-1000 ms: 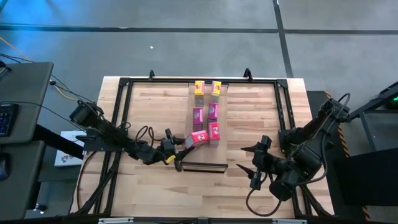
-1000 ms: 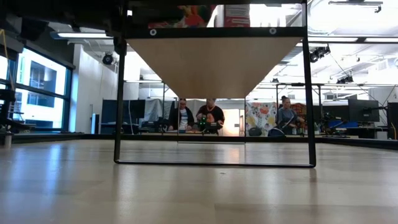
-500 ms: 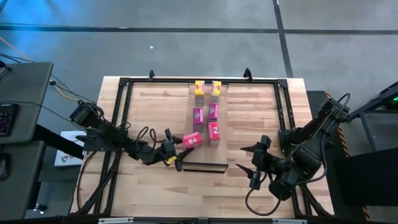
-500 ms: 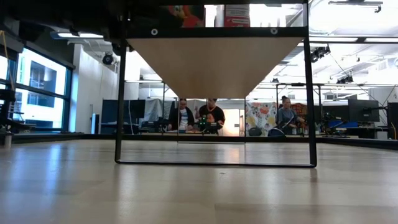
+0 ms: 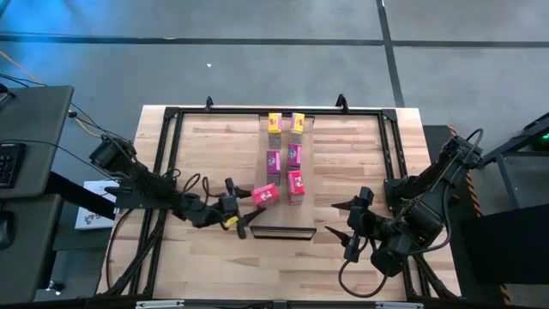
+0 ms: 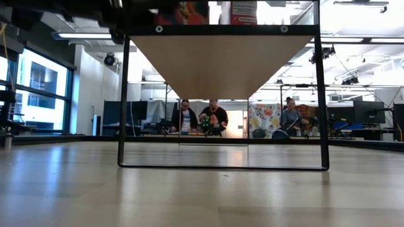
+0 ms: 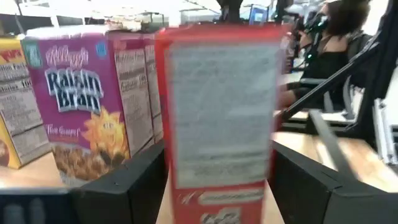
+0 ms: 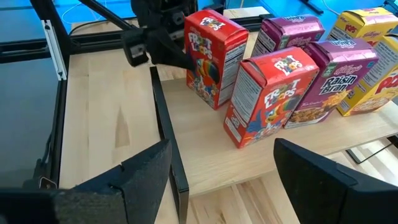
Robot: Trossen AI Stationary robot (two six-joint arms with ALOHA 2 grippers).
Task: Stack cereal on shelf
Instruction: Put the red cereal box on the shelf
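Note:
The shelf, a pale board with a dark front edge, carries two rows of small cereal boxes. Two yellow boxes stand at its far end. The two magenta boxes come after them, and one red box stands nearest. My left gripper is part open around the second red box beside that one; this box fills the left wrist view. My right gripper waits open at the shelf's right, near the table's near edge. My left gripper has let go of the red box between its two fingers, one beside each broad face, with a narrow side panel facing the wrist. The fingers reach in about level from the table's left. The box stands nearly upright; I cannot tell whether its base touches the shelf.
A black metal frame runs around the tabletop. The shelf stands raised on a thin black frame, with open tabletop beneath it. People sit in the room behind. Bare wood lies to the shelf's left and right.
My left gripper has drawn the red box a little toward the table's left and near edge, away from the other red box, and the box stands less tilted than before. In the low view the shelf's frame has shifted slightly to the right.

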